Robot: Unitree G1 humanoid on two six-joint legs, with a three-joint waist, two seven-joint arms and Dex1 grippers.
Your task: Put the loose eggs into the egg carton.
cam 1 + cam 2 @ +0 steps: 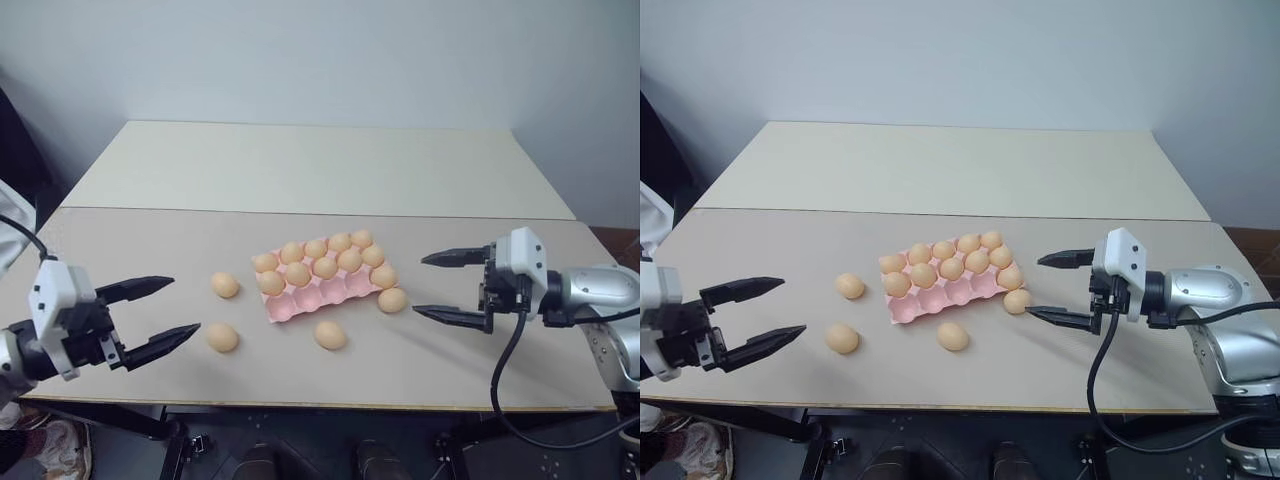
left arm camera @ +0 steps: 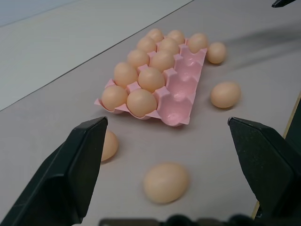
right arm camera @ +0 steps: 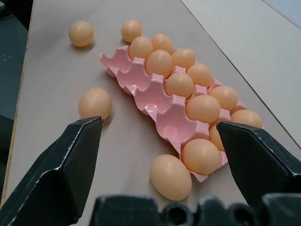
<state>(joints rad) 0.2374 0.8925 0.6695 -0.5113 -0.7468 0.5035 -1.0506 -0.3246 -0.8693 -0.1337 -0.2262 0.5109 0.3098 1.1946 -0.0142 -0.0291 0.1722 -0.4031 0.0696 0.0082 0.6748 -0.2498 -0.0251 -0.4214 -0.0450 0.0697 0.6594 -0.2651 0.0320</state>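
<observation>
Left eye view: egg carton (image 1: 322,280) mid-bench, long axis slanting toward the far right corner, near row mostly empty, four loose eggs (image 1: 330,335) around it. Between picks, probably.

Right wrist view: right gripper (image 3: 160,141) jaws wide apart, empty; nearest egg (image 3: 170,176) next, needs lowering.

Left wrist view: left gripper (image 2: 167,150) likewise agape.
</observation>
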